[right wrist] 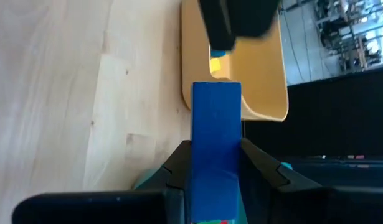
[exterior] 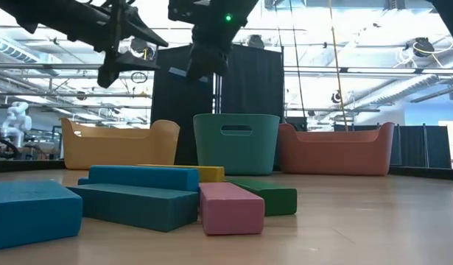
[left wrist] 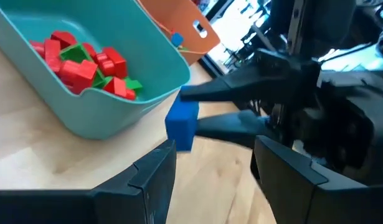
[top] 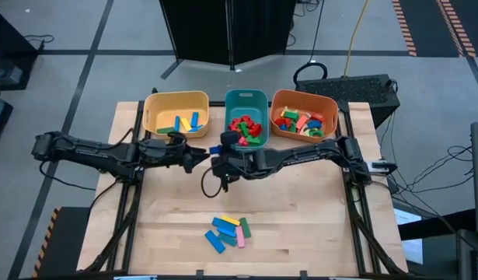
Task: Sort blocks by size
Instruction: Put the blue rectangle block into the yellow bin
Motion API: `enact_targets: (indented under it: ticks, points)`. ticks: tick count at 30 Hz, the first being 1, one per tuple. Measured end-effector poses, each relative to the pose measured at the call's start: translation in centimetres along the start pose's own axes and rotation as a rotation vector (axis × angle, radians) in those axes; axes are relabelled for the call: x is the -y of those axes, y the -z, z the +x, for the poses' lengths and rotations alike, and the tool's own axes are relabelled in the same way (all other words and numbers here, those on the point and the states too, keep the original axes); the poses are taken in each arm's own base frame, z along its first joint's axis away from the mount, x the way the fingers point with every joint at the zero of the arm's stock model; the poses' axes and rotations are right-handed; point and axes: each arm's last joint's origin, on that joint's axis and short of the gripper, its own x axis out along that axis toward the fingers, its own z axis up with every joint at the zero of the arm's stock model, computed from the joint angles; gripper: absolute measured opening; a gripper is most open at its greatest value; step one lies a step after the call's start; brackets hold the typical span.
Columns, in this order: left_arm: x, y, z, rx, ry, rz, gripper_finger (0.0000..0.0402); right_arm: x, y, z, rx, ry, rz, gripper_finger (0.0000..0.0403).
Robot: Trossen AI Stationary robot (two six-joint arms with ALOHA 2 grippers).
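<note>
My right gripper (top: 221, 149) is shut on a blue block (right wrist: 216, 118) above the table, in front of the teal bin (top: 246, 99) and near the yellow bin (top: 176, 99). The block also shows in the left wrist view (left wrist: 182, 124). My left gripper (top: 198, 159) is open and empty just left of it, its fingers pointing at the block. Several loose blocks (top: 228, 232) in blue, green, pink and yellow lie in a pile on the table near its front edge. The yellow bin holds blue, green and yellow bars. The teal bin holds red and green pieces. My right gripper pinches the blue block by its two long sides (right wrist: 216, 158) between its two fingers. The fingers (left wrist: 222, 93) come slanting down from the table's right and lie along the block. The block's free end sticks out past the fingertips toward the yellow bin, and it is lifted clear of the table.
An orange bin (top: 303, 97) with mixed coloured blocks stands at the far right of the row of three bins. The two arms meet close together at the table's middle. Bare wood (top: 301, 210) lies between the bins and the pile.
</note>
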Motion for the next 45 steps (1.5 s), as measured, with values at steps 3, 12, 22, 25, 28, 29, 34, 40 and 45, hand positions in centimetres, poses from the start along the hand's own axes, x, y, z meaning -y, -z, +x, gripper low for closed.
enact_targets:
  ticks: [3, 12, 22, 25, 28, 29, 34, 40, 45]
  points:
    - [0.1, 0.0, 0.2, 0.014, 0.000, -0.024, 0.0207, 0.2, -0.3, 0.0, 0.027, 0.013, -0.010, 0.0073]
    - [-0.2, 0.2, 0.8, 0.035, -0.054, -0.042, 0.0207, 0.6, -0.9, 0.1, 0.076, 0.044, -0.061, 0.0073]
    - [-0.4, 0.2, 0.8, 0.071, -0.095, -0.008, 0.0127, 0.8, -0.9, 0.3, 0.109, 0.004, -0.050, 0.0073]
    - [-0.4, 0.2, 0.8, 0.063, -0.088, -0.008, 0.0084, 1.0, -1.0, 0.4, 0.124, -0.007, -0.042, 0.0073]
    - [-0.3, 0.1, 0.8, 0.066, -0.087, -0.003, 0.0054, 1.3, -0.9, 0.7, 0.122, -0.001, -0.037, 0.0073]
    - [-0.4, 0.1, 0.8, 0.065, -0.087, 0.003, 0.0047, 1.3, -0.8, 0.7, 0.120, 0.000, -0.036, 0.0073]
    - [-0.5, 0.0, 0.8, 0.066, -0.091, 0.008, 0.0030, 1.6, -0.7, 0.9, 0.120, 0.006, -0.037, 0.0073]
    - [-1.0, -0.7, 0.8, 0.080, -0.096, 0.049, 0.0027, 2.1, -0.7, 1.3, 0.124, 0.030, -0.018, 0.0114]
    - [-1.6, -1.8, 0.5, 0.120, -0.120, 0.089, 0.0025, 3.2, -0.1, 2.2, 0.094, 0.066, 0.063, 0.0224]
